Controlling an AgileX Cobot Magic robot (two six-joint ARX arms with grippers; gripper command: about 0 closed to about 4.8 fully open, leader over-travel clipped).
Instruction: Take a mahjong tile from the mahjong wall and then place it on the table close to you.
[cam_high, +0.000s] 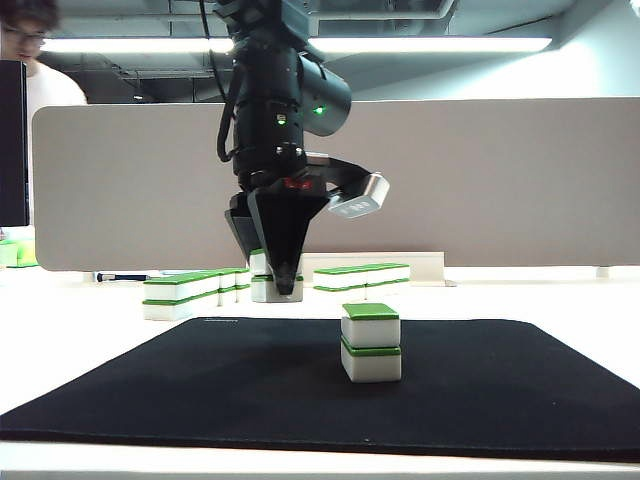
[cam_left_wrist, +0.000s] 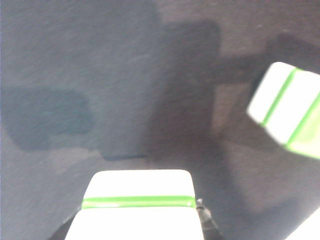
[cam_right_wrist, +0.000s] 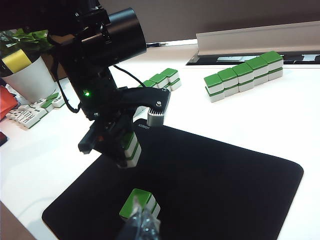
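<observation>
Left gripper (cam_high: 283, 285) held tile pair (cam_right_wrist: 131, 147) above mat (cam_high: 500, 385), stack (cam_high: 371, 343) beside; right gripper (cam_right_wrist: 142, 225) shut and empty.

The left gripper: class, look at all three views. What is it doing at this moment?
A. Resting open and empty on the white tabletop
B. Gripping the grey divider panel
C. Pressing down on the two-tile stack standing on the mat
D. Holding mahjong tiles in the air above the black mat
D: the left gripper is shut on white-and-green mahjong tiles above the black mat, clear of the two-tile stack on it.
</observation>
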